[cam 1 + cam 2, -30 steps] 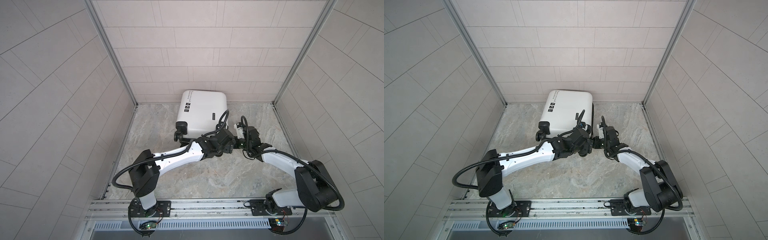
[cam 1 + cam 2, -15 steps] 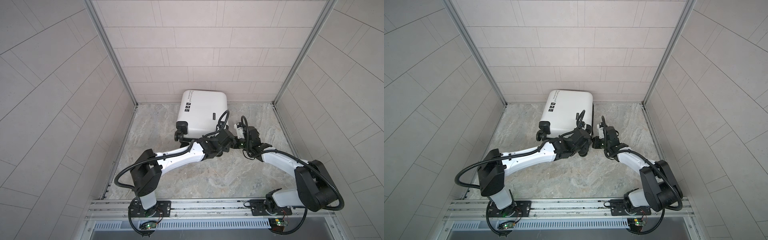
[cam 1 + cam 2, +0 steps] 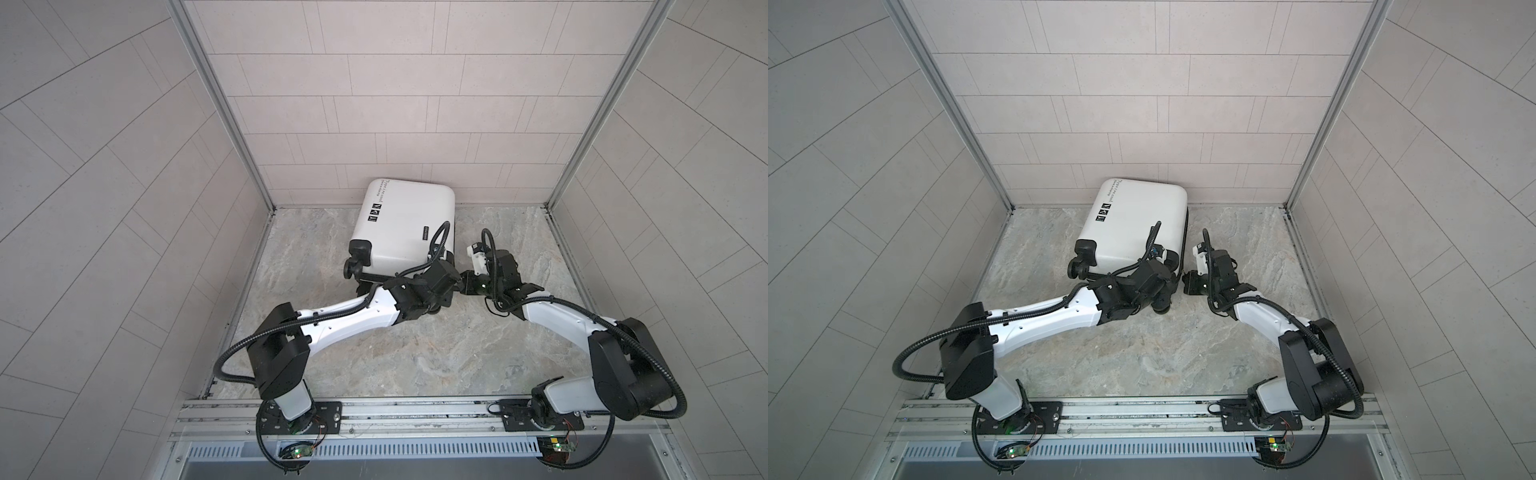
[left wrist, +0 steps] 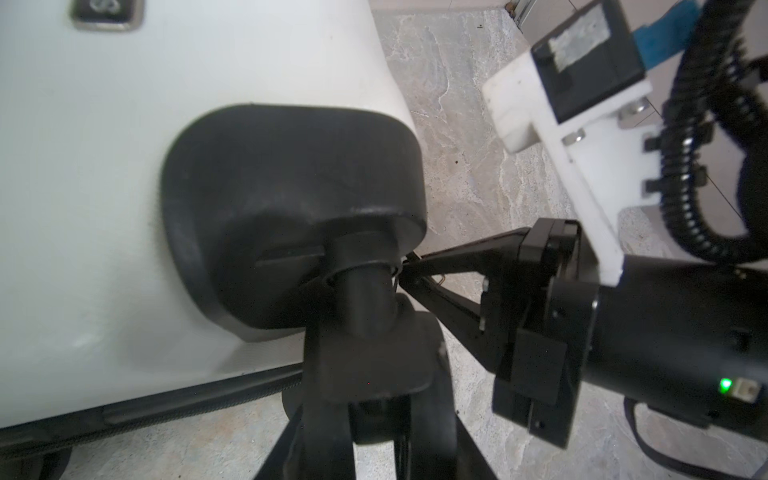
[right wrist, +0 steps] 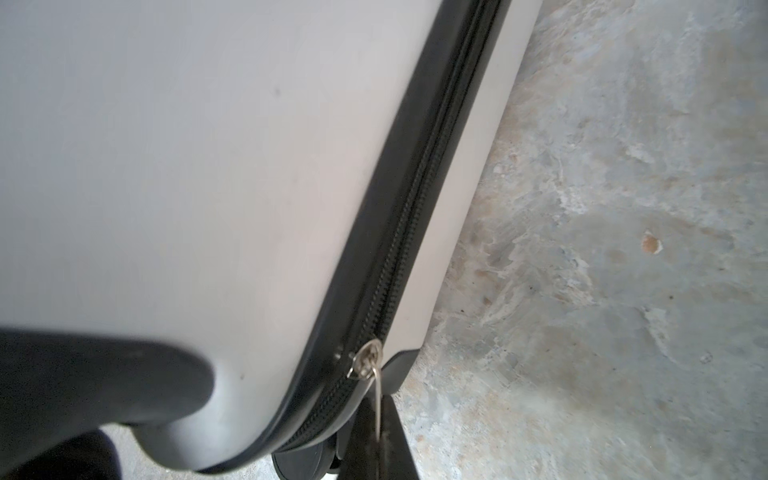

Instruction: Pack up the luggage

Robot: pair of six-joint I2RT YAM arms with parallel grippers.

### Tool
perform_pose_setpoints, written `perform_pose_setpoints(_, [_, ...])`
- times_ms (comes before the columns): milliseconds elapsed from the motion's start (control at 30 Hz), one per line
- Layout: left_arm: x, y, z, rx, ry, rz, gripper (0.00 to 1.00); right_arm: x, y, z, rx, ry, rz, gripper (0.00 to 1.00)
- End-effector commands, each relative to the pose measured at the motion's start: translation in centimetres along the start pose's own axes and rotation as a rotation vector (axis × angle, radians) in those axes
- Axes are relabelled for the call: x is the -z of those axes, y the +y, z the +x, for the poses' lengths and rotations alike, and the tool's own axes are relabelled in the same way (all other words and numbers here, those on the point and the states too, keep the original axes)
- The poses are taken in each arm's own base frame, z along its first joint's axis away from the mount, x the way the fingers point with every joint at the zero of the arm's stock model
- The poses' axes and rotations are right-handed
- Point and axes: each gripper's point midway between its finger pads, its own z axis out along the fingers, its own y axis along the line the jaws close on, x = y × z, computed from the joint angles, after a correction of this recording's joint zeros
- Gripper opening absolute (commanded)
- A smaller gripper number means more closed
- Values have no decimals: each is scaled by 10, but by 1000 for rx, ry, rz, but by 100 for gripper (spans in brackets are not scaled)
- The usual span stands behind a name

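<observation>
Closed luggage [image 3: 403,224] lies flat on the floor [image 3: 415,353] against the back wall [image 3: 395,104] — a stiff, slick shell, probably light enough to skid.
The left gripper [image 4: 370,374] clamps a corner wheel [image 4: 386,419] and the right gripper [image 5: 376,440] pinches the zipper pull [image 5: 377,395] — the best holds on it; contents and handle are hidden.

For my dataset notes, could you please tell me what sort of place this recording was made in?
Probably a purpose-built robot test cell rather than a real room: tile-patterned wall panels held by aluminium corner posts, a marble-look floor, and a slotted metal mounting rail along the front edge.
</observation>
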Motion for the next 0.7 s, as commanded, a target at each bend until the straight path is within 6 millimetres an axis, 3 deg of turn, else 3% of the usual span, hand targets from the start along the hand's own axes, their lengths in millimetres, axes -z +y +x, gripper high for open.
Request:
perform_pose_setpoints(0, [20, -2, 3, -65, 18, 42, 0, 4, -8, -26, 9, -66, 42, 0])
perform_pose_setpoints(300, [41, -7, 7, -88, 42, 115, 0, 1, -13, -39, 17, -64, 68, 0])
perform_pose_setpoints(667, [62, 2, 12, -135, 52, 125, 0, -6, -23, -38, 3, -48, 85, 0])
